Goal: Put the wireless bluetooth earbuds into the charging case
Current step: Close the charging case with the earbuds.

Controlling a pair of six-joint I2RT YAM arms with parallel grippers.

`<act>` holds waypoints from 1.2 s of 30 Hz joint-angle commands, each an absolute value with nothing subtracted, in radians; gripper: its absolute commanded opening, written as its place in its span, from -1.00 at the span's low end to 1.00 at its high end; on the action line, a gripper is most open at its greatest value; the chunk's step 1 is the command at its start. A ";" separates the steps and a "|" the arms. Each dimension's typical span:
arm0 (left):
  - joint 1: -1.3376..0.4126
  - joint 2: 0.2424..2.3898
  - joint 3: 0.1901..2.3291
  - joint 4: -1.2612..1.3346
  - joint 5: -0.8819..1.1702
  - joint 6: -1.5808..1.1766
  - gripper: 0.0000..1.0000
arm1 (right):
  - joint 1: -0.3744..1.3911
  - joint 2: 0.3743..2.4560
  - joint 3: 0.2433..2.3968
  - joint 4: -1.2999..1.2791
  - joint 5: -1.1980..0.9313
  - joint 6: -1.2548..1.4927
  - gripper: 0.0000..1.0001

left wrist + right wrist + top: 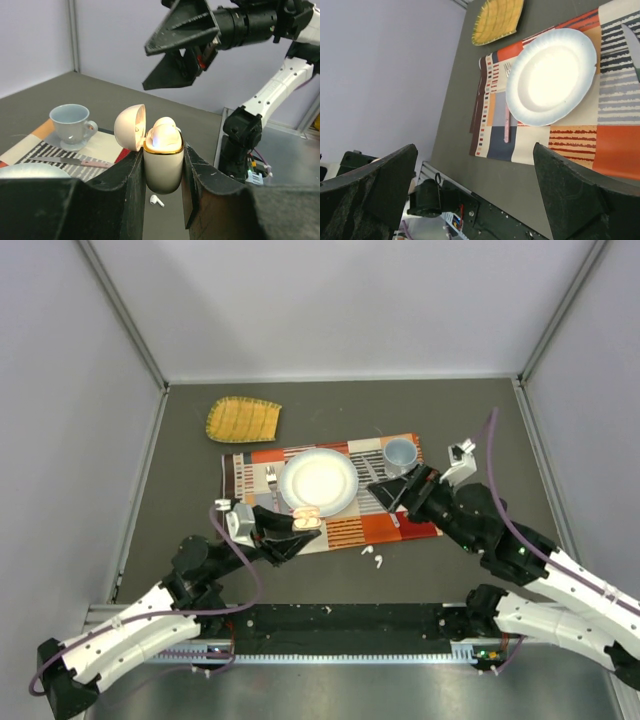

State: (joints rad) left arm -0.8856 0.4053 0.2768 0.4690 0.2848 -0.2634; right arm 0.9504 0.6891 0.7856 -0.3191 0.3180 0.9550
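Observation:
My left gripper (300,523) (162,152) is shut on the white, gold-rimmed charging case (306,520) (162,172) and holds it upright above the table, its lid (129,127) hinged open. A white rounded shape with a blue glow sits in its mouth; I cannot tell if it is an earbud. Two tiny white earbuds (366,551) (380,562) lie on the dark table just off the placemat's near edge; one shows below the case in the left wrist view (156,201). My right gripper (392,492) (474,147) is open and empty, raised above the placemat, to the right of the case.
A patterned placemat (400,525) carries a white plate (318,481), a fork (271,485), a knife (65,161) and a pale blue cup (400,453). A yellow woven dish (243,419) lies at the back left. Grey walls enclose the table.

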 commanded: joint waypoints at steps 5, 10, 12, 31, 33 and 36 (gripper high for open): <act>-0.900 0.538 0.374 0.528 0.488 -0.247 -1.00 | 0.940 0.926 1.000 -0.336 0.123 0.874 0.98; -0.908 0.583 0.394 0.535 0.515 -0.230 -1.00 | 0.943 0.999 1.008 -0.302 0.040 0.900 0.98; -0.908 0.595 0.396 0.535 0.514 -0.232 -1.00 | 0.946 1.009 1.005 -0.292 0.020 0.900 0.98; -0.913 0.601 0.356 0.586 0.382 -0.278 -1.00 | 1.083 1.042 0.934 -0.316 0.035 0.907 0.98; -0.914 0.595 0.350 0.583 0.345 -0.293 -1.00 | 1.081 1.022 0.924 -0.333 0.072 0.925 0.98; -0.913 0.584 0.345 0.551 0.266 -0.343 -1.00 | 1.081 0.970 0.904 -0.382 0.202 0.965 0.98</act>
